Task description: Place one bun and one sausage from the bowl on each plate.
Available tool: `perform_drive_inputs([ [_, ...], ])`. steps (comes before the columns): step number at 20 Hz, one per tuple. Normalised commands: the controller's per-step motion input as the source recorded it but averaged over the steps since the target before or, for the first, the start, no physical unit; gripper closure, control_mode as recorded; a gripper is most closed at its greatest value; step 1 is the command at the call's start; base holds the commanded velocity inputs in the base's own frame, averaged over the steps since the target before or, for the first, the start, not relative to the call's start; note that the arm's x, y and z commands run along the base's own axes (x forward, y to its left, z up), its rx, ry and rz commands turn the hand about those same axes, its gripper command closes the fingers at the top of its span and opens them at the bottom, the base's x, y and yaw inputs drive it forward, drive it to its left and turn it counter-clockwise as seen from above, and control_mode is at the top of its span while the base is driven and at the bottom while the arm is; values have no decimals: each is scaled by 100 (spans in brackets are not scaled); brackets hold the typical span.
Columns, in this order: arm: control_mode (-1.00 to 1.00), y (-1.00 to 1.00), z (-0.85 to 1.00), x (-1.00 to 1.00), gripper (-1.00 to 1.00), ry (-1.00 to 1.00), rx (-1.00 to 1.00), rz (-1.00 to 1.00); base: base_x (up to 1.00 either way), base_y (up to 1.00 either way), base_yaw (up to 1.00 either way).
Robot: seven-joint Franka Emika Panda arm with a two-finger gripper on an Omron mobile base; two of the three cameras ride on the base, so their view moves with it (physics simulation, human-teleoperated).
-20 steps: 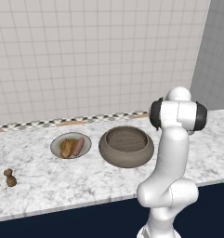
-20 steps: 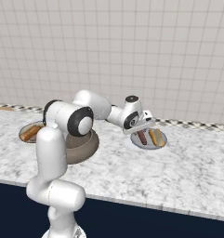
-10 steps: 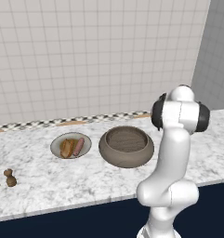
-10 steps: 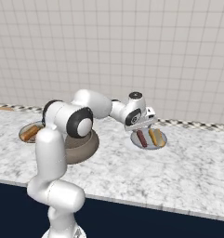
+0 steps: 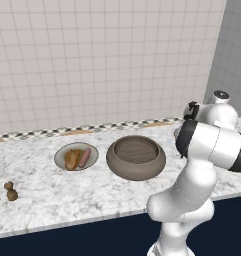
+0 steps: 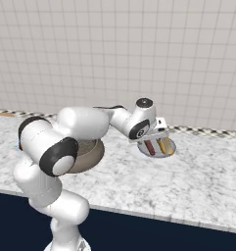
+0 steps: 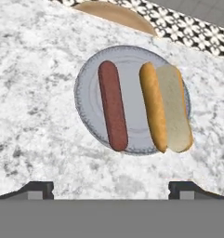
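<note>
As both plates now carry a bun and a sausage, the task looks done or nearly so. Landmark is the bowl [image 5: 136, 157] on the marble counter [image 5: 42, 200]. Left of the bowl, just beside it: brownish-centred plate [image 5: 76, 156] with bun [image 5: 72, 159] and sausage [image 5: 85, 157] side by side. On the bowl's other side, near it: bluish-grey plate [image 7: 88, 100] holding a second sausage [image 7: 113, 105] and a split bun [image 7: 166, 108], parallel, not touching; the bun overhangs the rim a little. Bowl interior looks empty from the left base view, ribbed rings visible. Gripper [image 7: 111, 188] hangs above the bluish-grey plate, tips spread wide apart, nothing between them. What's left, by my read: just pulling the arm clear. Two small brown shakers [image 5: 11, 191] sit far left of the bowl.
</note>
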Motion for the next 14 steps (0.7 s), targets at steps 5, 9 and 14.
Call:
perform_drive_inputs([
  [5, -100, -21, 40, -100, -100, 25, 13, -23, 0, 0, 0],
  [9, -100, -21, 2, -98, -100, 28, 11, -25, 0, 0, 0],
  [14, -100, -30, 0, -98, -100, 16, 6, -29, 0, 0, 0],
])
